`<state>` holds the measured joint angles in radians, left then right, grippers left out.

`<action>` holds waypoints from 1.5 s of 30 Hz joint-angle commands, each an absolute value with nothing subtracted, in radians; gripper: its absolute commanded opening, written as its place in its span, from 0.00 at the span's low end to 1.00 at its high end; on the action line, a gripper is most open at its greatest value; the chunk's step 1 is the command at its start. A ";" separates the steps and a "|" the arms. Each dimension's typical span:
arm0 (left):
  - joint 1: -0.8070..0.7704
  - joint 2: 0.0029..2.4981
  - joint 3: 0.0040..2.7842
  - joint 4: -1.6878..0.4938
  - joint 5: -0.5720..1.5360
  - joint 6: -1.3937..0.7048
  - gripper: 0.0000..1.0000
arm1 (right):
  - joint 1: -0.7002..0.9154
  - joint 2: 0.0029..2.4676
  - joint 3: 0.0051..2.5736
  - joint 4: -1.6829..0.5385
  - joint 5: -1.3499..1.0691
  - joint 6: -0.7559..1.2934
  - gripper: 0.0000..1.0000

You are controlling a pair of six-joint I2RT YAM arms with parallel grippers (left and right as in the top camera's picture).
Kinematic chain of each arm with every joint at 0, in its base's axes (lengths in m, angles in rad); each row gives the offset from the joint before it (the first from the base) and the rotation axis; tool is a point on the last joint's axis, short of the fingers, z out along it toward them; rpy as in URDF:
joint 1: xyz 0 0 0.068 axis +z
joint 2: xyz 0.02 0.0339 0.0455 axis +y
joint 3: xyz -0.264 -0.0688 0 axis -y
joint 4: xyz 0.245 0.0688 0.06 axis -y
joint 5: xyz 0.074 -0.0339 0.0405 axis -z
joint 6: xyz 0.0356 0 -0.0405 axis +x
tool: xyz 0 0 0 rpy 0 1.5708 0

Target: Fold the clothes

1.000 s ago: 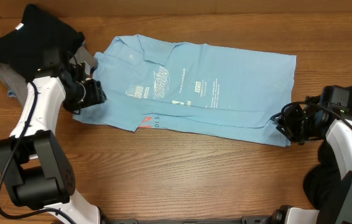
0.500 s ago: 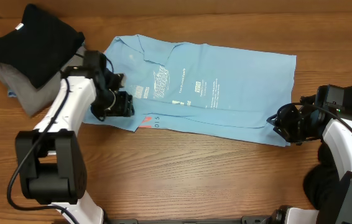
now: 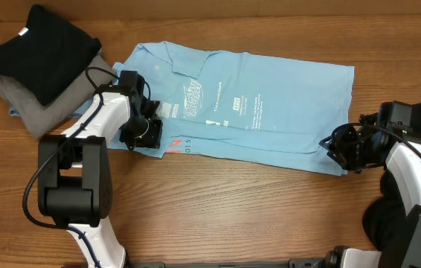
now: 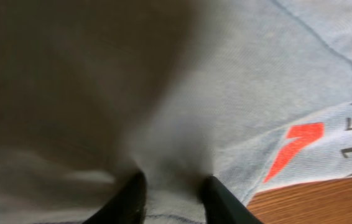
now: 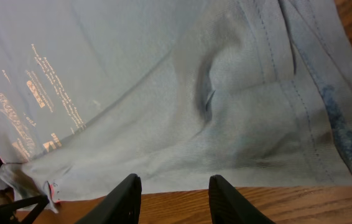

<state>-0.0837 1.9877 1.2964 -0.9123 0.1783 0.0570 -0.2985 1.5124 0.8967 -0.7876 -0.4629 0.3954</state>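
A light blue T-shirt (image 3: 270, 112) with white print lies spread flat across the middle of the table. My left gripper (image 3: 148, 134) is down on its lower left edge, beside the red mark (image 4: 294, 149). In the left wrist view its black fingers (image 4: 132, 198) are still apart over the blue cloth. My right gripper (image 3: 338, 151) sits at the shirt's lower right corner (image 5: 344, 155). It is open, with bare wood between its fingers (image 5: 129, 199) and the hem just ahead. A folded black garment (image 3: 43, 48) rests at the far left.
The black garment lies on top of a folded grey one (image 3: 43, 108) at the back left corner. A dark bundle (image 3: 385, 219) sits by the right arm's base. Bare wooden table (image 3: 233, 208) runs along the front.
My left gripper has travelled right from beside the stack to the shirt's lower left edge, and its jaws have narrowed on the cloth. The right gripper has barely moved.
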 commanded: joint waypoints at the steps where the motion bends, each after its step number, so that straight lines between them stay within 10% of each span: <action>1: -0.086 2.040 1.283 -0.919 0.176 0.067 0.24 | -0.292 1.517 0.916 -0.784 -0.453 0.389 0.39; 8: -0.086 2.033 1.330 -0.967 0.176 0.064 0.13 | -0.292 1.517 0.916 -0.784 -0.453 0.389 0.39; 17: -0.086 2.033 1.404 -1.055 0.158 0.064 0.40 | -0.292 1.517 0.916 -0.785 -0.453 0.389 0.39; 45: -0.219 2.033 1.397 -1.169 0.028 0.050 0.43 | -0.292 1.517 0.916 -0.788 -0.452 0.389 0.39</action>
